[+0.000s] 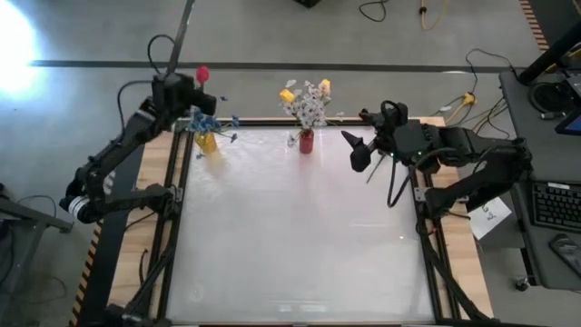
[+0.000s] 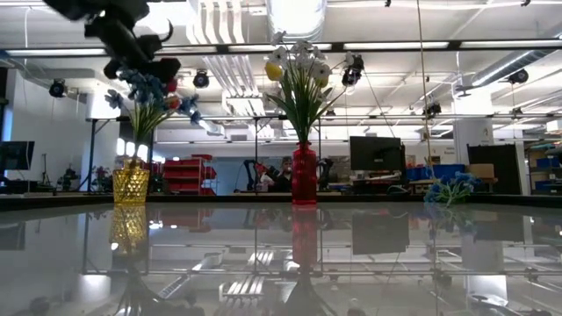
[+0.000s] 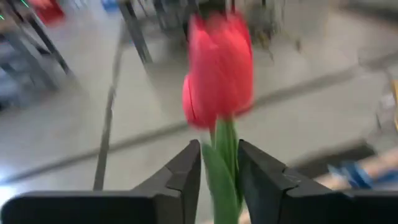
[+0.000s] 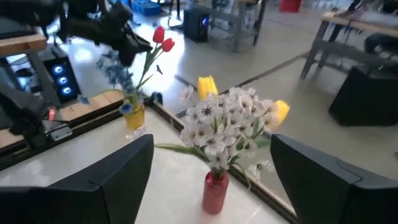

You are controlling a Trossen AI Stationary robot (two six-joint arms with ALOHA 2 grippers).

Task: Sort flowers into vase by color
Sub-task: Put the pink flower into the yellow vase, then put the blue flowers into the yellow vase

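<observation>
My left gripper (image 1: 191, 93) is over the table's far left corner, opening around a red tulip (image 3: 217, 68). Beneath it a yellow vase (image 1: 206, 142) holds blue flowers (image 2: 149, 88). A second red head (image 4: 168, 45) shows beside the first one in the right wrist view. At the middle of the far edge a red vase (image 1: 306, 141) carries white sprays (image 4: 224, 124) and two yellow tulips (image 4: 207, 86). My right gripper (image 1: 359, 153) hangs open to the right of the red vase and touches nothing. My left gripper has the red tulip's green stem (image 3: 225, 146) between its two parting fingers (image 3: 186, 171), just below the head. The fingers lie across the stem. The head stands beyond the fingertips, lifted out past the table's far edge, and the stem slants down toward the yellow vase's mouth (image 4: 133, 107).
The glossy white table top (image 1: 300, 236) reflects the vases. Black frame rails (image 1: 178, 200) run along its left and right sides. A blue cluster (image 2: 452, 187) shows at the far right in the low view. Cables lie on the floor behind the table.
</observation>
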